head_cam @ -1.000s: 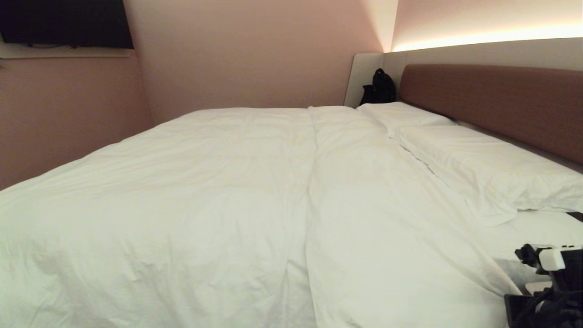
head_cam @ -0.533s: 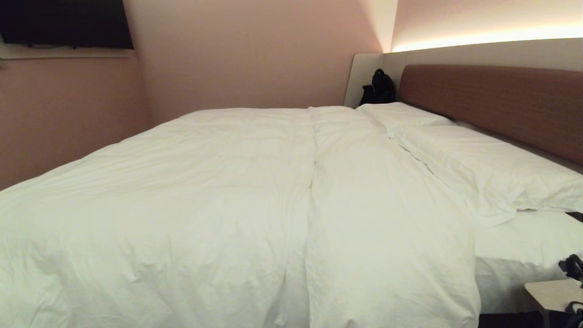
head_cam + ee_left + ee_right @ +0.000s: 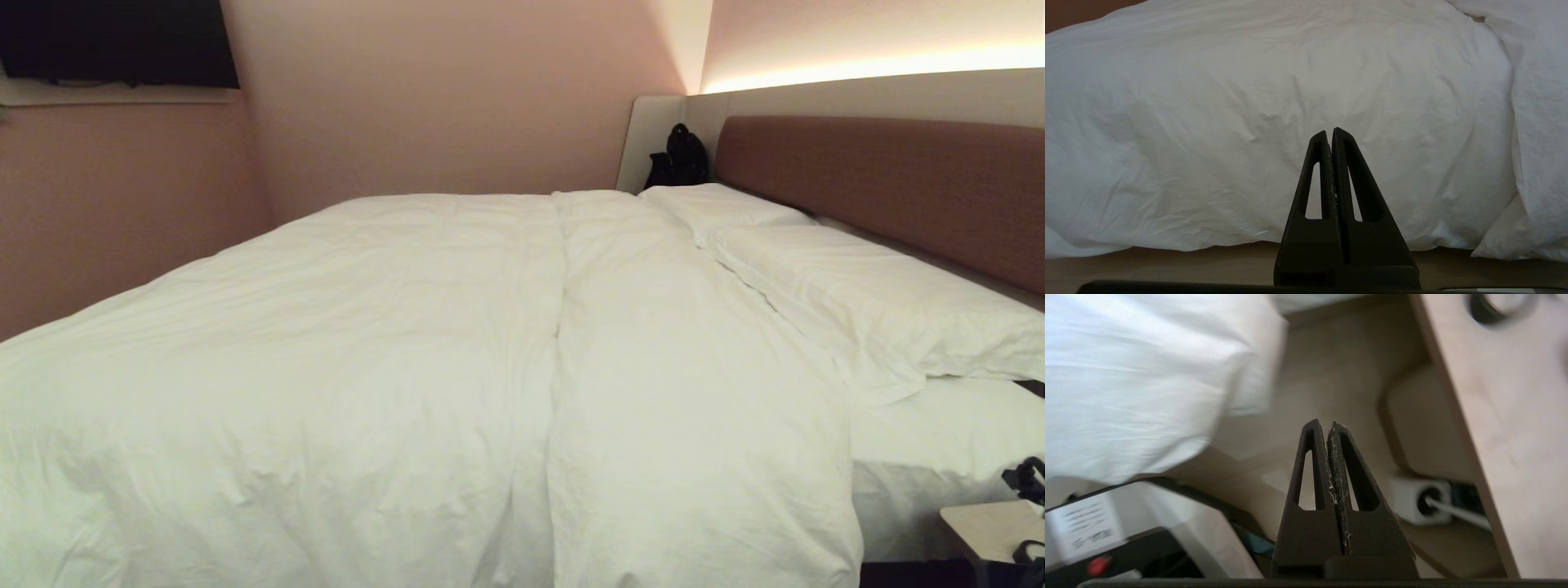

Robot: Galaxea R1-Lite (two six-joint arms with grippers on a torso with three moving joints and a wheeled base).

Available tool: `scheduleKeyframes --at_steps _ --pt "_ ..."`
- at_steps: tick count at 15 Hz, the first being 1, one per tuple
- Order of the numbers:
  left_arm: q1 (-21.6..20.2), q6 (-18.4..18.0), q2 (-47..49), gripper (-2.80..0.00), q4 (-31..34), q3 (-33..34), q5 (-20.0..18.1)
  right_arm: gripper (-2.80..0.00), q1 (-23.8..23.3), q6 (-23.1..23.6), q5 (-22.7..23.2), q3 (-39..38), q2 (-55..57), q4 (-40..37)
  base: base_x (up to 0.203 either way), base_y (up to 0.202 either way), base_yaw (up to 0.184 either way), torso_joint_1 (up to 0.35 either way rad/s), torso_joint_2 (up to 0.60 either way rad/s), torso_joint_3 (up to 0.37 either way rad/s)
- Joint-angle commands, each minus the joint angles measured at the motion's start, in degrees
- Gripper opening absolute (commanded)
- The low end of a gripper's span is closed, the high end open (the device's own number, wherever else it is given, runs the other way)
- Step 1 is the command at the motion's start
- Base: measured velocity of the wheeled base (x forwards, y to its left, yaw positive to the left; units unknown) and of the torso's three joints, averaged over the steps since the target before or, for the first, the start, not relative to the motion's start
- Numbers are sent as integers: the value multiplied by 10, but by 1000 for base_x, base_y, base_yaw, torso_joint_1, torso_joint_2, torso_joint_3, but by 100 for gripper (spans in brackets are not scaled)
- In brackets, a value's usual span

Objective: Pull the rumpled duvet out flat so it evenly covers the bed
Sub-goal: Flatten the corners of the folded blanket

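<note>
The duvet [image 3: 424, 367] lies spread over the bed [image 3: 939, 425], hanging off its near edge. Left gripper [image 3: 1329, 132] faces it low, jaws closed, empty. Right gripper [image 3: 1323, 424], jaws closed, points at the floor.

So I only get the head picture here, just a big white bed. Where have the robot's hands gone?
Observer: The left gripper hangs shut, empty, low beside the bed, facing the duvet's draped side.
Operator: And the other one?
Observer: The right gripper is shut too, holding nothing, pointing at the floor between the duvet's corner and a pale wooden side table.
Operator: Anything under that table?
Observer: A white plug with a cable lies down there.
</note>
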State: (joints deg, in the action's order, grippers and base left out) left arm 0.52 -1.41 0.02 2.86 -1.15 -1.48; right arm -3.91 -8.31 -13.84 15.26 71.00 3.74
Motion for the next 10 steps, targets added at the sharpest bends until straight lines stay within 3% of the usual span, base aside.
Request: scheduleKeyframes --at_steps 1,5,10 --pt "0 0 1 -280 0 0 0 -280 0 28 116 27 17 3 0 0 0 0 0 0" --pt "0 0 0 -280 0 0 0 -280 1 60 149 88 112 15 0 0 0 0 0 0" --pt "0 0 1 -280 0 0 0 -280 -1 75 150 186 311 117 0 0 0 0 0 0"
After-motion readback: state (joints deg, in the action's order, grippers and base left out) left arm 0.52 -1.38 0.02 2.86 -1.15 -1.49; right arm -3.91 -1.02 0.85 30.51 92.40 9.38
